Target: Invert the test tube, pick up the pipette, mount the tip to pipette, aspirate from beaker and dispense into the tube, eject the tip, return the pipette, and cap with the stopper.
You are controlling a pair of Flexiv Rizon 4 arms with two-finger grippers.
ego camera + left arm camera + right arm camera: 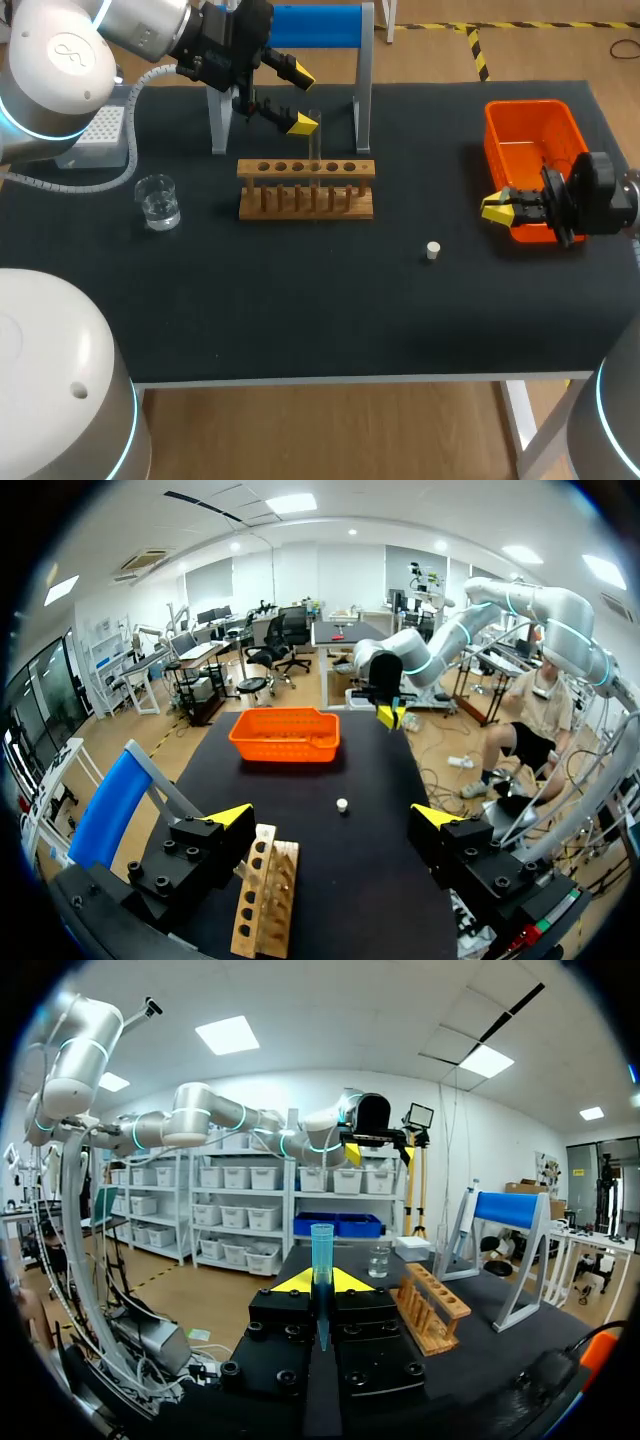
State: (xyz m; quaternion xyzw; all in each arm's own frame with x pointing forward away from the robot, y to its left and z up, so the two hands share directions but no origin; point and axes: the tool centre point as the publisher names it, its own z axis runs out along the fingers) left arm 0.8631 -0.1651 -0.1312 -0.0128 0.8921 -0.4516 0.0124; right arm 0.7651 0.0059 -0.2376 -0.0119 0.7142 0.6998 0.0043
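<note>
Your head camera looks down from above and behind onto the whole table (330,310). Your left wrist camera, close over the wooden rack (270,890), faces the stopper (342,805) and orange bin (285,735); your right wrist camera looks back, low, at that rack.

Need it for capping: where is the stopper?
Head view: the stopper sits right of centre on the table, between the wooden rack and the right gripper.
</note>
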